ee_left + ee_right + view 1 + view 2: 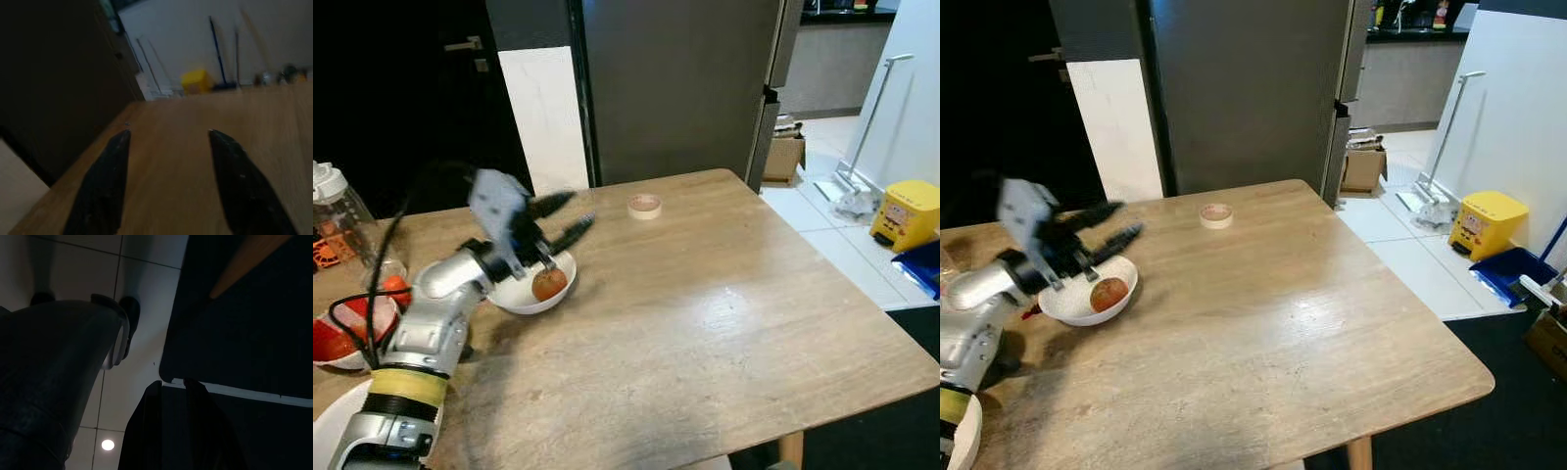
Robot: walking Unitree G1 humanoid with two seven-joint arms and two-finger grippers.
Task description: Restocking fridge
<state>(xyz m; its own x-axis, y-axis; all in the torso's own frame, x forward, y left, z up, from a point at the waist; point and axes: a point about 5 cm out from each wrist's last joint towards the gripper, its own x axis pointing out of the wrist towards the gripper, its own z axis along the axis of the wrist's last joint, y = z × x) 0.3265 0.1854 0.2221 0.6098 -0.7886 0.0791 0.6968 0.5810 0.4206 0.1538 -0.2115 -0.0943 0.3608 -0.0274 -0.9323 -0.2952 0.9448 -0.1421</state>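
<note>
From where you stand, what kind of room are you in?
Most likely a home kitchen or dining area: a tall grey fridge stands behind a wooden dining table, with a white bowl holding fruit on it.

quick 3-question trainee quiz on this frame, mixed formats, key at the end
1. True or false: the left gripper is shut on the fruit.
2. What holds the fruit? A) red bowl B) white bowl C) tape roll
3. Fill in: the tape roll lies on the wooden table, toward the ____ behind it.

Key
1. False. The fingers are spread, above the bowl, holding nothing.
2. B. The reddish fruit lies inside the white bowl.
3. Fridge. The roll lies near the table's far edge, apart from the bowl.
</note>
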